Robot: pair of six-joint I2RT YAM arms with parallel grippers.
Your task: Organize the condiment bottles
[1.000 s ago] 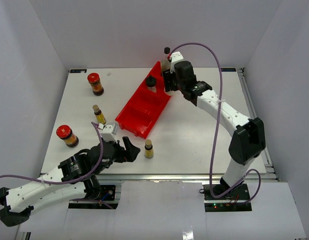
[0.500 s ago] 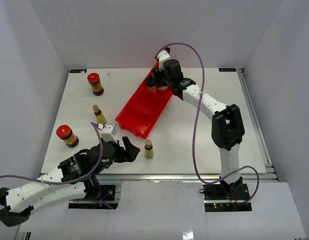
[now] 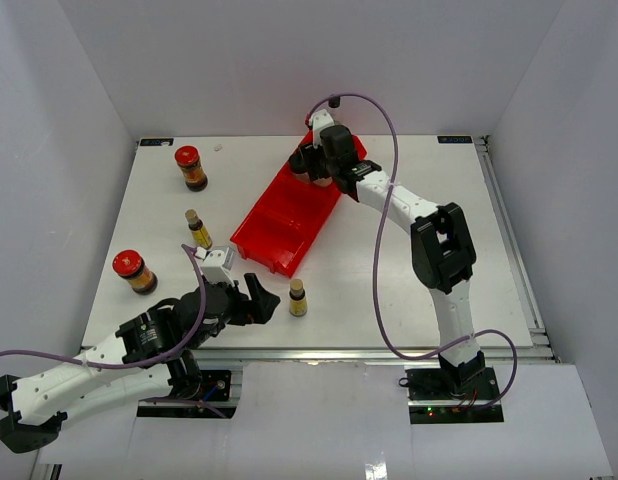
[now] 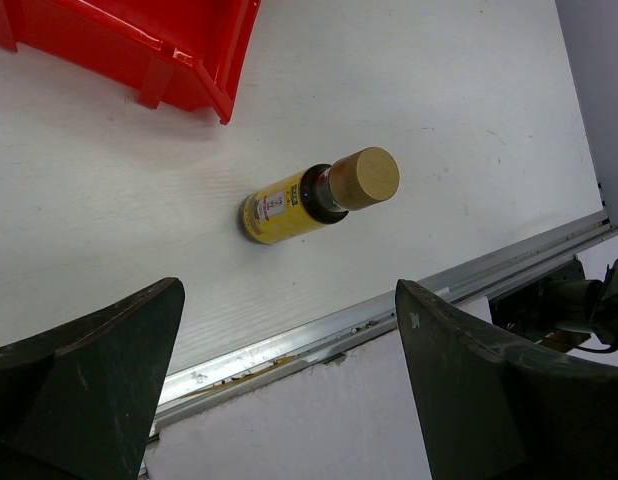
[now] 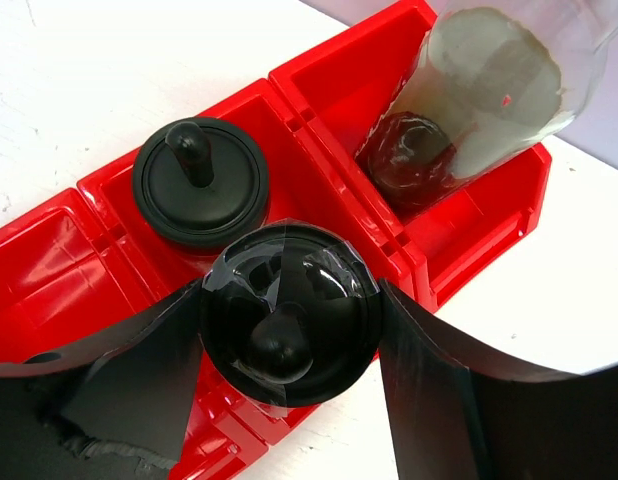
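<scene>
My right gripper point(image 5: 287, 330) is shut on a black-capped shaker point(image 5: 289, 325), held over the far end of the red tray point(image 5: 49, 250). A second shaker point(image 5: 199, 180) sits in the compartment beside it. The tall clear bottle point(image 5: 479, 90) stands in the end compartment. In the top view the right gripper point(image 3: 307, 160) is over the tray's far end point(image 3: 279, 235). My left gripper point(image 4: 289, 400) is open and empty, short of a slim yellow-labelled bottle point(image 4: 299, 200), which stands near the table's front edge point(image 3: 298, 297). The left gripper point(image 3: 261, 298) is just left of it.
Two red-lidded dark jars stand on the left, one at the back point(image 3: 190, 167) and one nearer point(image 3: 134, 271). Another slim yellow bottle point(image 3: 198, 229) stands between them. The tray's near corner point(image 4: 139, 40) is above the left gripper. A metal rail point(image 4: 319, 335) edges the table.
The right arm has swung left over the tray's far end with the shaker in its gripper. The left arm and the loose bottles have not moved.
</scene>
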